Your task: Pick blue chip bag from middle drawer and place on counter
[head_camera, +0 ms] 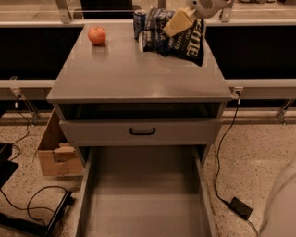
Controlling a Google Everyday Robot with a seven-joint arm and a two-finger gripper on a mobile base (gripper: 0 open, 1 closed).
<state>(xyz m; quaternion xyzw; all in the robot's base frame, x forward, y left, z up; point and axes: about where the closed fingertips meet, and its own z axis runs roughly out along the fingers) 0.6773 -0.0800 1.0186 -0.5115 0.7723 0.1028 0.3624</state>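
- At the top edge of the camera view, we saw the gripper [174, 27] over the rear right part of the counter [134, 74], at the end of a white arm [208, 5] that entered from the upper right.
- We noted one tan finger [181, 21] lying slantwise across the upper front of the blue chip bag [185, 44]. The claw was pinching the bag's top.
- We found the blue chip bag at the back right of the counter, hanging below the gripper with its white lettering facing forward. We could not tell whether its lower edge touched the surface.
- We recorded a soda can [138, 21] upright at the rear edge, just beside the bag's left side and partly covered by it.
- We recorded a red apple [96, 35] on the rear left of the counter, well apart from the bag.
- We observed a grey drawer front [101, 132] with a black handle [142, 131] directly under the counter, and a dark gap above it.
- We observed the middle drawer [143, 199] pulled out below that front, with its flat grey floor bare and low walls on both sides.
- We noted a cardboard box [53, 155] on the speckled floor [259, 152] to the left of the cabinet.
- We noted a black cable [221, 157] running down the right side to a power adapter [241, 208] on the floor.
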